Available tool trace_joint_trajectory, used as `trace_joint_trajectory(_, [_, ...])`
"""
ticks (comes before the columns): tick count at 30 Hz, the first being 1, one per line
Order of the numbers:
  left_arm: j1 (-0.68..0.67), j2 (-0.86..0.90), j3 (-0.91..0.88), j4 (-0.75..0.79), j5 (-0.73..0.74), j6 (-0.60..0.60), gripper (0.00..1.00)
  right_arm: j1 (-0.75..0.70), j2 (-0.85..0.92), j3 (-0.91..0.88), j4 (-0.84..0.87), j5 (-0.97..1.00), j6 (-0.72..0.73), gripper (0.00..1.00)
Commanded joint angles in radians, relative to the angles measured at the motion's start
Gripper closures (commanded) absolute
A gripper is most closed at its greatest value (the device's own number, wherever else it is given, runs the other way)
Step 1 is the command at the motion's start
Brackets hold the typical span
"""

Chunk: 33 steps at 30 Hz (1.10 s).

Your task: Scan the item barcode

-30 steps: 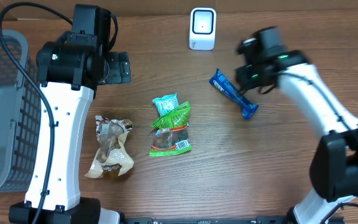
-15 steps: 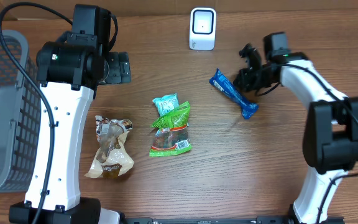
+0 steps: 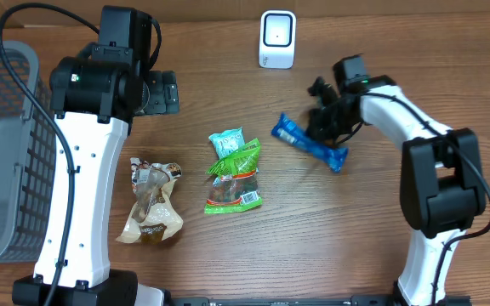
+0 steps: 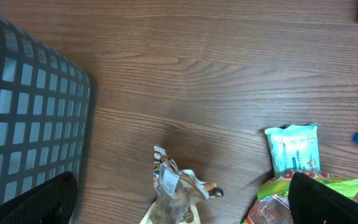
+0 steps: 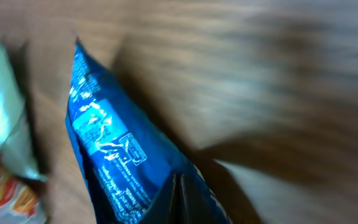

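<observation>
Blue packet [image 3: 300, 140]: right of the desk's middle, touched by the shut jaws of the right gripper [image 3: 323, 121].
Scanner [image 3: 277, 39]: far edge, apart from it.
Left gripper [image 3: 167, 93]: jaws spread, holding nothing.
Basket [image 3: 7, 153]: left edge.
Teal packet [image 3: 225, 142], green packet [image 3: 236, 180], brown packet [image 3: 151, 202]: mid-desk.

A glossy blue packet [image 3: 294, 136] with white print slants right of the table's centre, its middle touched by the shut right gripper [image 3: 324, 126]. A white scanner [image 3: 277, 39] stands upright beyond it.
</observation>
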Motion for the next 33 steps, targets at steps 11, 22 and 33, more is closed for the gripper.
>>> trace_joint_trajectory(11, [0.003, -0.020, 0.018, 0.001, -0.014, 0.015, 0.00, 0.115, -0.187, 0.006, -0.094, 0.100, 0.003, 0.96])
trace_joint_trajectory(22, [0.003, -0.020, 0.018, 0.001, -0.014, 0.015, 0.00, 0.097, -0.075, 0.006, -0.049, 0.037, -0.257, 0.31])
trace_joint_trajectory(33, [0.003, -0.020, 0.018, 0.001, -0.014, 0.015, 0.01, 0.097, -0.010, 0.005, -0.087, -0.065, -0.399, 0.46])
